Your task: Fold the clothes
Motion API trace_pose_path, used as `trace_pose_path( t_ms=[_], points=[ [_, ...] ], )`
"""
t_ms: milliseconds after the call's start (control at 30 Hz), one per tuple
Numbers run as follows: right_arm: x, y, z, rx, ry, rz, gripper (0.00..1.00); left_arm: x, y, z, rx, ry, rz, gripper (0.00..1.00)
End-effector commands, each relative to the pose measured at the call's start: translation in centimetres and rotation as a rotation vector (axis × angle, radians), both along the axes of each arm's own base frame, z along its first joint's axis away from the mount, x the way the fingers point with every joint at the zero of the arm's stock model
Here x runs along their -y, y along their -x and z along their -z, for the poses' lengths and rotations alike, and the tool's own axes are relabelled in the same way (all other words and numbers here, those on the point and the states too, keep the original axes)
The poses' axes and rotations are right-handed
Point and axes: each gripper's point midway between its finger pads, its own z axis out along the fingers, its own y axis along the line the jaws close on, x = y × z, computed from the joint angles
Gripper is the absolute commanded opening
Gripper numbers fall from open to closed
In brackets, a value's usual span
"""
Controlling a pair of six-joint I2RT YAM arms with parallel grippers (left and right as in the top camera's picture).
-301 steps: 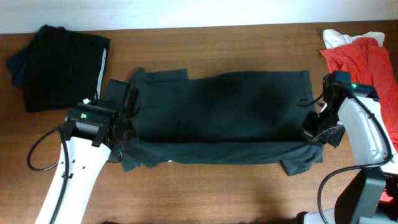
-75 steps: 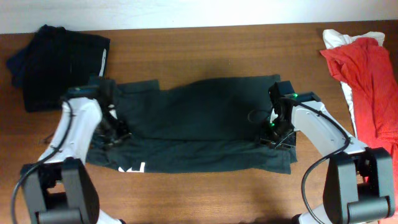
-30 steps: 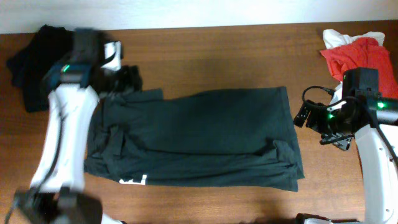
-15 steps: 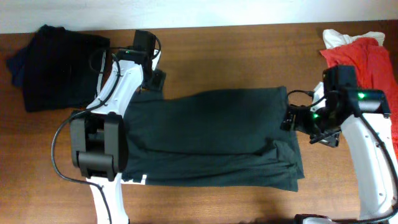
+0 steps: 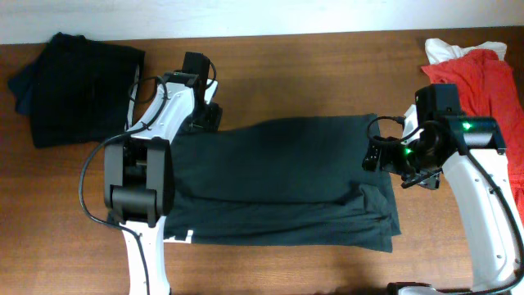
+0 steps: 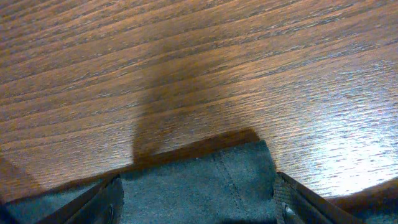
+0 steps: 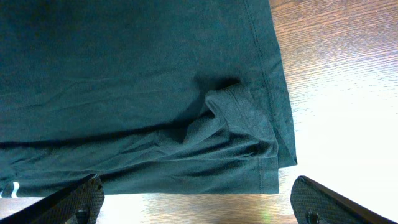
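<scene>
Wooden counter [image 5: 311, 74] fills my overhead view, with the shirt [image 5: 278, 172] laid flat across its middle. I judge the job about halfway. The shirt looks folded once along its length, with a lower layer sticking out past the upper one on the near side and a scrap of white print showing at its left end. The crosswise folds are not yet done. A black pile [image 5: 74, 82] well beyond my left fingers [image 6: 297, 200] looks folded already. A red garment [image 5: 479, 78] out past my right fingers [image 7: 74, 198] lies in a loose heap.

The shirt is dark charcoal, limp and mostly smooth, though one sleeve is bunched into a rumple near its right edge. My left fingers are spread, with the shirt's far-left corner lying between them. My right fingers are also spread wide, hanging above the right hem and the rumple and pinching nothing.
</scene>
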Motion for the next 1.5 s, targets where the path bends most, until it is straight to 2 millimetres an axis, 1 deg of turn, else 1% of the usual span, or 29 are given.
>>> trace_pose_path(
  t_ms=[0,67,100,133,200,233,300,367,400,433,467,533,567,700,733,800,833,867,900,933,967,1033,1067,1100,1200,1233,1367,1433,1467],
  points=[
    [0.0,-0.4,-0.3,0.015,0.013,-0.014,0.99,0.4,-0.3,0.2,-0.005,0.028,0.011,0.7],
    [0.8,-0.5,-0.3,0.021,0.058,-0.006,1.0,0.4,-0.2,0.2,-0.006,0.028,0.011,0.35],
    [1.1,-0.7,-0.3,0.027,0.077,-0.001,1.0,0.4,-0.3,0.2,-0.005,0.028,0.01,0.13],
    [1.2,-1.2,-0.9,0.052,0.077,0.003,0.99,0.4,-0.3,0.2,-0.002,0.028,0.011,0.01],
    [1.3,-2.2,-2.2,0.104,0.079,0.004,0.99,0.3,-0.6,0.1,0.008,0.029,0.008,0.01],
    [1.3,-3.0,-3.4,0.147,0.081,0.005,0.99,0.1,-0.9,0.1,0.021,0.032,0.004,0.01],
    [1.4,-4.5,-5.0,0.221,0.084,0.008,0.99,-0.1,-1.3,-0.1,0.033,0.035,-0.005,0.01],
    [1.4,-5.4,-5.6,0.266,0.085,0.009,0.99,-0.4,-1.4,-0.2,0.037,0.036,-0.011,0.01],
    [1.4,-5.5,-5.6,0.267,0.085,0.008,0.99,-0.4,-1.4,-0.1,0.034,0.039,-0.012,0.01],
    [1.4,-5.4,-5.6,0.266,0.085,0.008,0.99,0.1,-1.1,-0.1,0.02,0.071,-0.005,0.27],
    [1.4,-5.4,-5.6,0.266,0.085,0.008,0.99,1.3,-0.8,0.0,0.003,0.141,0.012,0.63],
    [1.3,-5.3,-5.5,0.259,0.085,0.007,0.99,3.1,-0.4,-0.2,-0.015,0.246,0.037,0.7],
    [1.3,-5.3,-5.3,0.251,0.086,0.004,0.99,3.7,-0.3,-0.3,-0.02,0.278,0.044,0.72],
    [1.3,-5.2,-3.5,0.171,0.082,0.001,0.99,3.6,-0.3,-0.2,-0.022,0.275,0.044,0.72],
    [1.3,-5.2,-2.7,0.141,0.081,-0.001,0.99,3.5,-0.2,0.1,-0.026,0.264,0.04,0.72],
    [1.3,-5.6,-1.4,0.099,0.08,-0.002,0.99,2.7,-0.2,1.1,-0.038,0.219,0.028,0.64],
    [1.3,-5.7,-1.1,0.09,0.079,-0.002,0.99,2.3,-0.2,1.5,-0.042,0.199,0.023,0.64],
    [1.4,-5.9,-0.9,0.087,0.079,-0.003,0.99,1.9,-0.1,1.7,-0.044,0.176,0.018,0.6],
    [1.4,-6.2,-0.9,0.097,0.08,-0.002,0.98,1.1,-0.3,1.8,-0.035,0.125,0.007,0.54],
    [1.4,-6.5,-1.0,0.111,0.08,-0.002,0.99,0.4,-0.4,1.8,-0.028,0.09,-0.001,0.52],
    [1.4,-6.8,-1.1,0.123,0.081,-0.001,0.99,-0.4,-0.6,1.8,-0.02,0.043,-0.011,0.46],
    [1.4,-7.3,-1.2,0.141,0.082,-0.001,0.99,-0.8,-0.7,1.8,-0.013,0.021,-0.016,0.42],
    [1.4,-7.4,-1.2,0.147,0.082,0.0,0.99,-0.8,-0.8,1.8,-0.011,0.022,-0.016,0.34],
    [1.4,-7.5,-1.3,0.151,0.082,0.0,0.99,-0.8,-0.8,1.8,-0.009,0.022,-0.016,0.3],
    [1.4,-8.4,-1.5,0.188,0.085,-0.006,0.99,-0.7,-0.9,1.7,-0.006,0.023,-0.015,0.09],
    [1.4,-9.2,-1.4,0.21,0.09,-0.035,0.99,-0.7,-0.9,1.7,-0.005,0.023,-0.015,0.01],
    [2.3,-12.7,0.8,0.207,0.14,-0.049,0.98,-0.7,-1.0,1.7,-0.001,0.024,-0.015,0.01],
    [3.0,-16.0,2.0,0.205,0.179,-0.079,0.99,-0.6,-1.0,1.7,0.0,0.025,-0.015,0.01],
    [3.4,-17.1,2.4,0.21,0.199,-0.073,0.99,-0.6,-1.0,1.7,0.0,0.029,-0.014,0.0]
  ],
)
